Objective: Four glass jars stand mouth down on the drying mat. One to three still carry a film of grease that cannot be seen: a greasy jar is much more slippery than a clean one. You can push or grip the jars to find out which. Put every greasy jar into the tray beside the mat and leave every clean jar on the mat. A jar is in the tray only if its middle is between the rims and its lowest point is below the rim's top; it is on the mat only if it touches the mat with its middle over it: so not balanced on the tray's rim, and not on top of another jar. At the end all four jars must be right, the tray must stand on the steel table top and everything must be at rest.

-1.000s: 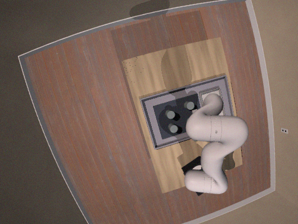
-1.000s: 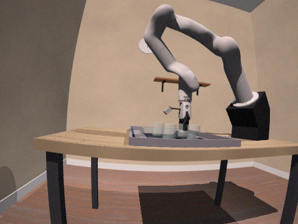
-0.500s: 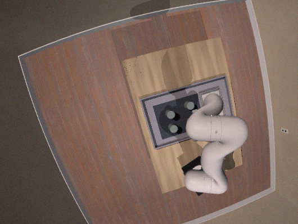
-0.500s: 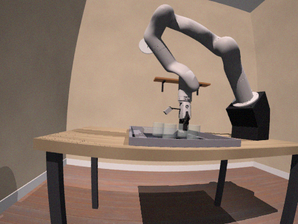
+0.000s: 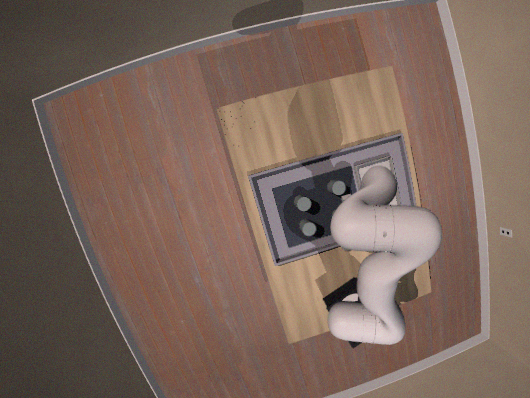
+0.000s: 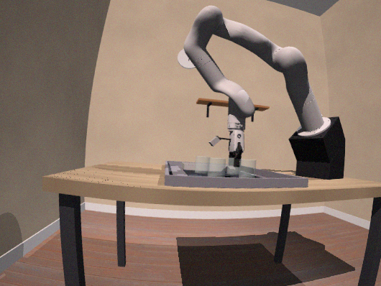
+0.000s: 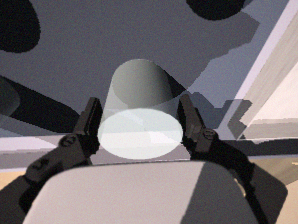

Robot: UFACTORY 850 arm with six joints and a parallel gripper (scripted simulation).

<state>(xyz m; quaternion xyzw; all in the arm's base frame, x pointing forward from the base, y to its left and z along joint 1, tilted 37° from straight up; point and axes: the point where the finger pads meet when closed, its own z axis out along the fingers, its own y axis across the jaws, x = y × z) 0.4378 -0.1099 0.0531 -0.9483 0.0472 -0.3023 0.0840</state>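
Note:
In the wrist view a glass jar (image 7: 141, 111) stands mouth down on the dark mat, between the two fingers of my gripper (image 7: 140, 107). The fingers touch the jar, one on each side, with no gap. In the top view three jars (image 5: 339, 187) (image 5: 303, 203) (image 5: 309, 228) stand on the dark mat (image 5: 310, 210); the arm hides the fourth jar and my gripper. In the side view my gripper (image 6: 236, 157) points straight down among the jars (image 6: 216, 167). The pale tray (image 5: 374, 164) lies beside the mat, partly under the arm.
The mat and tray sit on a grey steel top with a raised rim (image 6: 233, 180), on a wooden table (image 6: 108, 176). The arm's black base (image 6: 318, 149) stands at the table's right end. A small shelf (image 6: 216, 102) hangs on the wall behind.

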